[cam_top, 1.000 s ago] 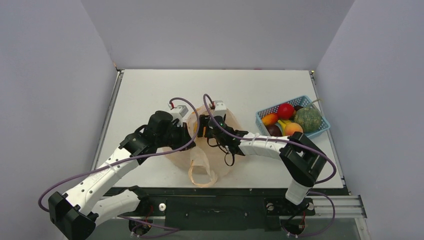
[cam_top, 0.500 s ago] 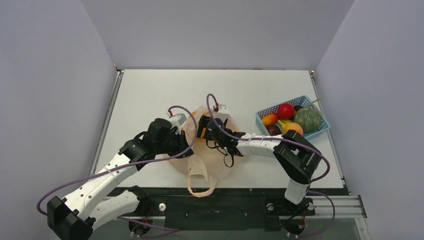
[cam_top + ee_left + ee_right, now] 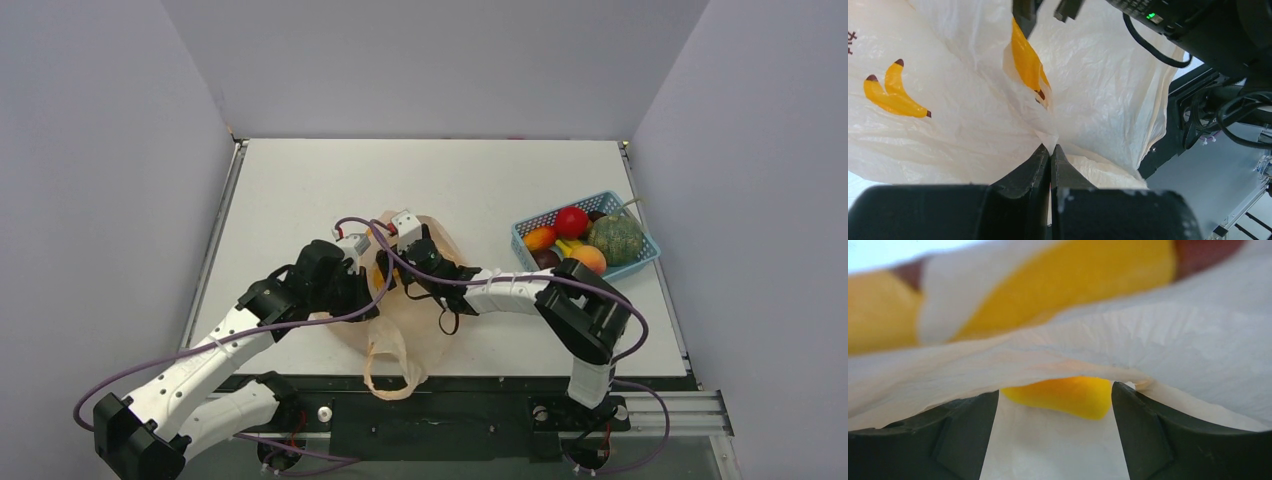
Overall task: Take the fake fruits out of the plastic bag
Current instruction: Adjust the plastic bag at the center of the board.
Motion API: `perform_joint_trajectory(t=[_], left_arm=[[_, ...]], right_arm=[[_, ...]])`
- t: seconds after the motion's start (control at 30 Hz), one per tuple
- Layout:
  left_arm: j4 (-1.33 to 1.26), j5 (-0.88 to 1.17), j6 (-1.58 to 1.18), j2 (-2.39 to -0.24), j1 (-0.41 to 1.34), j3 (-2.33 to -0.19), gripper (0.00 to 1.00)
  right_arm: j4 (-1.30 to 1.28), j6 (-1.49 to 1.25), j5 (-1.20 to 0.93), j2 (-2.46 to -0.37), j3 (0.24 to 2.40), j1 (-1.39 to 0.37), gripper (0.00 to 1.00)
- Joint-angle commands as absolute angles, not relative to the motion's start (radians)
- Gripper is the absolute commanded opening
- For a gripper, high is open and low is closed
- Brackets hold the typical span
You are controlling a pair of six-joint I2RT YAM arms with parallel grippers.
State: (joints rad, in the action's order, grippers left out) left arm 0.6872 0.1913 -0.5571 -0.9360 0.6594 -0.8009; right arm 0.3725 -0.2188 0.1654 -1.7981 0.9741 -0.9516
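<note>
Right pincer [image 3: 1054,407]: spread, wider than a second ago, pushed further left against plastic bag [image 3: 405,320] at mid-desk [image 3: 300,180]; yellow patch between fingers, fruit or print unclear. Left pincer [image 3: 1050,152]: pinching bag film. Fake fruits [image 3: 575,235]: in blue basket [image 3: 648,250]. Probably seeking a last fruit.

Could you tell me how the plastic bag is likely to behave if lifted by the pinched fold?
Probably floppy: the plastic bag is thin and creased, puckering where the left gripper pinches it. It would likely drape and sag, as its loop handle lies limp. The smooth film might slip from a light pinch.
</note>
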Motion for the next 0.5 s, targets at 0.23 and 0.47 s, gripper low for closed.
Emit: perform_joint_trajectory(t=[0.23, 0.47], left_arm=[[0.659, 0.188, -0.55, -0.913, 0.663, -0.826, 0.0], [0.594, 0.228, -0.578, -0.915, 0.662, -0.802, 0.0]], right_arm=[[0.445, -0.103, -0.097, -2.032, 1.163, -0.924, 0.79], [0.498, -0.343, 0.117, -1.959, 1.073, -0.921, 0.74]])
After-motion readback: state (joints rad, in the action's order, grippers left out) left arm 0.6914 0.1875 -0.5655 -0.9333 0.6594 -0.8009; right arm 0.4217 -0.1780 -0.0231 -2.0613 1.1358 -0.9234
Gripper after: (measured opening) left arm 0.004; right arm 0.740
